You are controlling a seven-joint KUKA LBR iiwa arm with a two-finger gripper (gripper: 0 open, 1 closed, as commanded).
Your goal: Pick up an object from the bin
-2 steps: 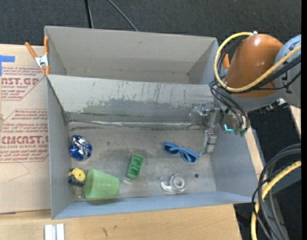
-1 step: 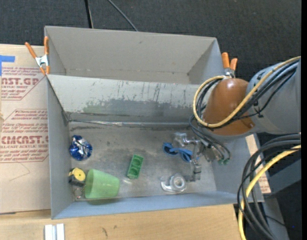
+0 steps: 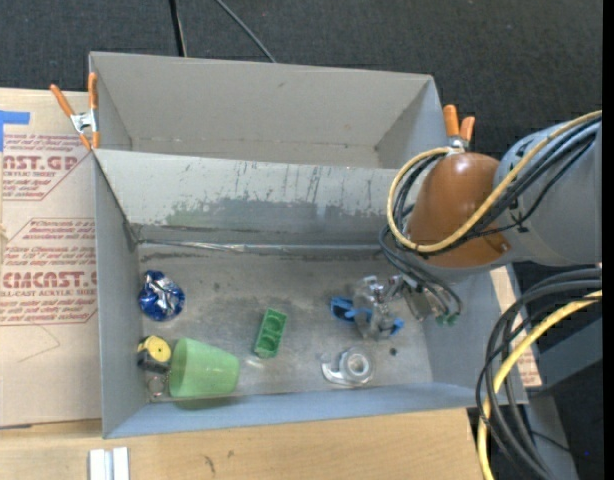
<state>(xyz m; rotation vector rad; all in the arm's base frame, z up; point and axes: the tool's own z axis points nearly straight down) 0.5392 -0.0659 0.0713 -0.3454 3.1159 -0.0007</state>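
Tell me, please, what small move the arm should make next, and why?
Probably nudge the gripper a little toward the view's bottom, to centre it on the silvery ring lying close by; the green brick lies farther off.

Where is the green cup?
In the camera view, the green cup lies in the lower left corner of the bin, beside a yellow thing, left of the green block.

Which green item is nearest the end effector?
The small green brick mid-floor; the pale green cup lies farther left of the end effector.
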